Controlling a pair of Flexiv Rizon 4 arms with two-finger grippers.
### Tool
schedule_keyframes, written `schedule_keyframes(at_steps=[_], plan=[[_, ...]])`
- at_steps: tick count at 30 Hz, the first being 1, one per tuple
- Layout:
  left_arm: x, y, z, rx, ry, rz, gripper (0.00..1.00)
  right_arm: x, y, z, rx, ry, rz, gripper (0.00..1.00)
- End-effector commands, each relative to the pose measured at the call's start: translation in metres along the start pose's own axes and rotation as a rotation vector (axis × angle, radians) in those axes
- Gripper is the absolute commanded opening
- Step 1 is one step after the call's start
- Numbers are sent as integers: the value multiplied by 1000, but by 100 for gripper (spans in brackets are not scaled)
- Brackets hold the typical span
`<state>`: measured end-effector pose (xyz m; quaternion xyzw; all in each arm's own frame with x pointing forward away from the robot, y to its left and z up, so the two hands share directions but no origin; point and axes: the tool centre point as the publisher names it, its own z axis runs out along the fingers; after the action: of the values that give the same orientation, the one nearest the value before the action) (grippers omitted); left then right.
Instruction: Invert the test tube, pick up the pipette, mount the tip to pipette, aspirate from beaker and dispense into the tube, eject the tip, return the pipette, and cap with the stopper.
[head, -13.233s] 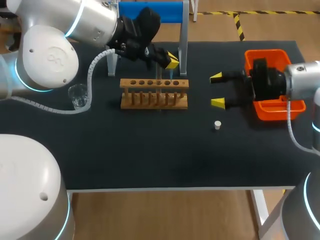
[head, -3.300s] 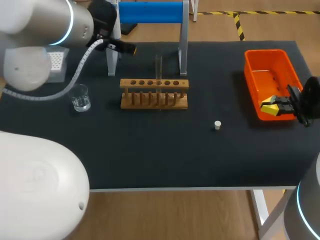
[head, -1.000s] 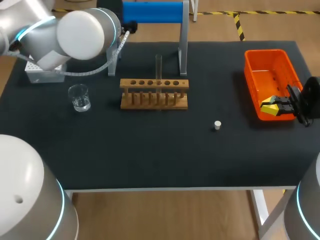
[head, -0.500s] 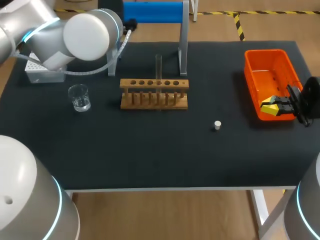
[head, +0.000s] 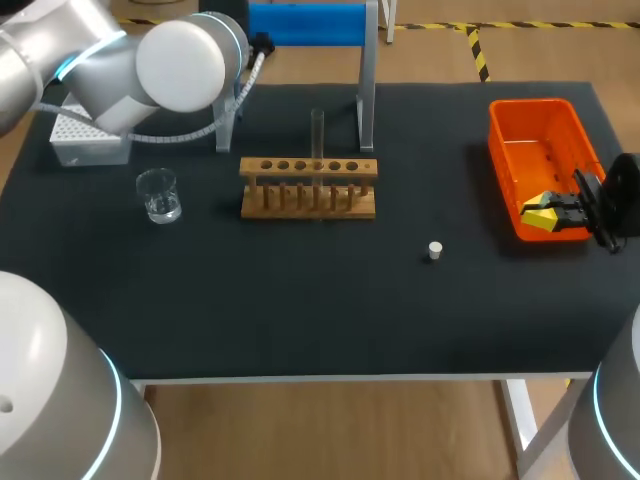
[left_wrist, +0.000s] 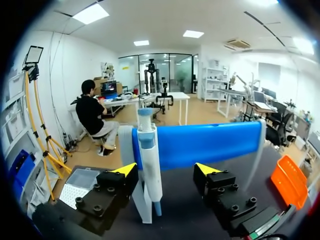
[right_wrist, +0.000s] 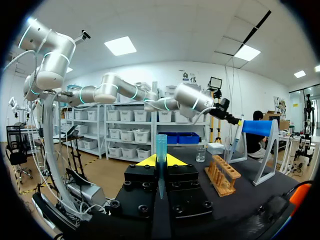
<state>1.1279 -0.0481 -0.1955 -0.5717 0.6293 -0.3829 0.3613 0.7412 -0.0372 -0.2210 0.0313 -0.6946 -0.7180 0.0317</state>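
Your left end effector (left_wrist: 166, 171) has its fingers apart, and the pipette (left_wrist: 149, 165) hangs on the blue stand (left_wrist: 215, 142) just ahead, between them, nearer one finger. Your right end effector (right_wrist: 161, 161) is clamped on a blue pipette tip (right_wrist: 161, 142). The test tube (head: 317, 130) stands upright in the wooden rack (head: 308, 187), well ahead of it.

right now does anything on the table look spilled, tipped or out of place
Nothing stands out: the test tube stands upright in the rack, the beaker is upright with no spill, the stopper sits loose on the table.
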Motion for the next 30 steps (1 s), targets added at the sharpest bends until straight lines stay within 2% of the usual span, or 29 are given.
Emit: schedule_keyframes(at_steps=[1,12,30], plan=[[-2,-4,9,2,1,-3,65,1,0,-1,1,-1,-1,0],[-7,-11,17,18,-19,-2,54,1,0,-1,1,-1,-1,0],[-16,-11,28,19,-46,-12,49,1,0,-1,1,-1,-1,0]])
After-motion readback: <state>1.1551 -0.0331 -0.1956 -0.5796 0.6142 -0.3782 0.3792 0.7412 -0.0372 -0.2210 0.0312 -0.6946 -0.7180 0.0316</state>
